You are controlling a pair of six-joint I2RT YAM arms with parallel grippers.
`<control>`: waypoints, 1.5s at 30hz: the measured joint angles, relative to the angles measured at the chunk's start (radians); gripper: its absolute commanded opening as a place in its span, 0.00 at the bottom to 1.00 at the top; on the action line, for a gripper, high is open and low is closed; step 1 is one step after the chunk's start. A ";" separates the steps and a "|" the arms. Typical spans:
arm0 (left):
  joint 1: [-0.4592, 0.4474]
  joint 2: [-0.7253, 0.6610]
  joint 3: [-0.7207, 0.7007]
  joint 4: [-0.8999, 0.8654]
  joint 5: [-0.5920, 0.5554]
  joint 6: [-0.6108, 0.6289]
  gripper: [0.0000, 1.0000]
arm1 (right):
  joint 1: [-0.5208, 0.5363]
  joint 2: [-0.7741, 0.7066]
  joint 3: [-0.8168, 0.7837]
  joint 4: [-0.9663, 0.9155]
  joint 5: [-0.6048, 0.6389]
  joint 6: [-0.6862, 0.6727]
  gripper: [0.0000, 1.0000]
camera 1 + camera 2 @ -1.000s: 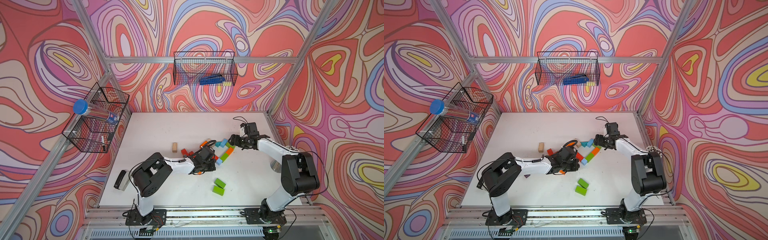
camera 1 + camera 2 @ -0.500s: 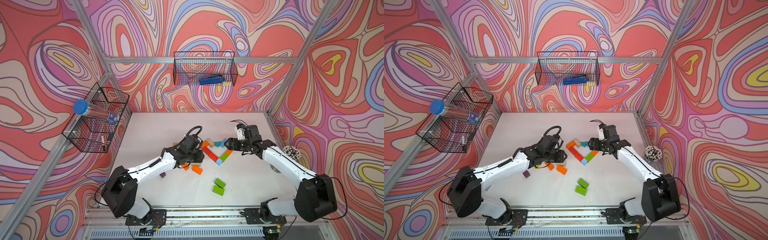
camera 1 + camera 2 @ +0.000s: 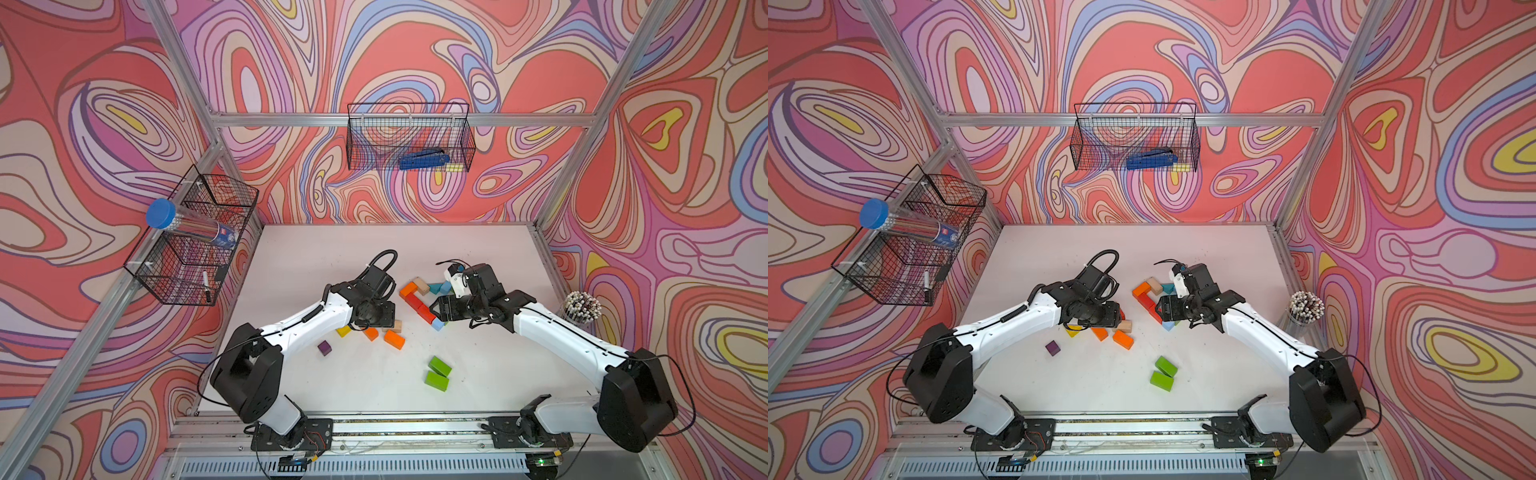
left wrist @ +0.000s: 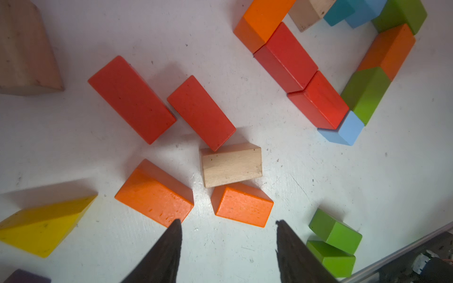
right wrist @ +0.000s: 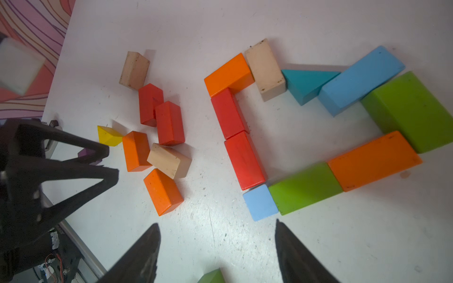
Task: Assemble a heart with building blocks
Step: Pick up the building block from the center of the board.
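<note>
Two grippers: both poised low over the white table (image 3: 316, 257), neither carrying a block.
Left gripper (image 4: 228, 224): jaws parted and empty, with its tips just beside an orange brick (image 4: 242, 205) of the loose pile.
Right gripper (image 5: 216, 223): jaws spread with nothing between them, tips near the light blue cube (image 5: 259, 202).
Heart outline (image 3: 417, 304): a ring of ten blocks lying flat near the table's middle, its right half hidden under the right gripper in both top views.
Left flank: the cube at the tip meets two red bricks (image 5: 245, 160) laid end to end, which run up to an orange corner brick (image 5: 229, 74).
Far edge: a plain wood brick (image 5: 266, 73), a teal wedge (image 5: 306, 83) and a light blue brick (image 5: 360, 78), each touching the next.
Right flank: a green brick (image 5: 411, 110), a long orange brick (image 5: 373, 160) and a second green brick (image 5: 305, 188) lead back to the cube.
Loose pile (image 3: 1123, 339): beneath the left gripper, just left of the heart. It holds two spare red bricks (image 4: 131, 99), a pale wood brick (image 4: 231, 165), two orange bricks and a yellow wedge (image 4: 41, 225).
Green pair (image 3: 439, 365): two bricks touching each other on the robot's side of the table, well apart from the heart.
Purple cube (image 3: 325, 348): alone beside the left arm.
</note>
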 measured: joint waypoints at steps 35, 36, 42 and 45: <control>0.307 0.030 -0.154 -0.091 -0.064 0.120 0.84 | 0.170 0.092 -0.017 0.069 -0.021 0.016 0.67; 0.308 0.037 -0.154 -0.082 -0.061 0.121 0.84 | 0.170 0.092 -0.017 0.069 -0.021 0.016 0.67; 0.312 0.072 -0.153 -0.040 -0.057 0.126 0.81 | 0.170 0.095 -0.014 0.068 -0.018 0.015 0.67; 0.312 0.076 -0.151 -0.031 -0.060 0.132 0.77 | 0.170 0.104 -0.006 0.067 -0.018 0.015 0.67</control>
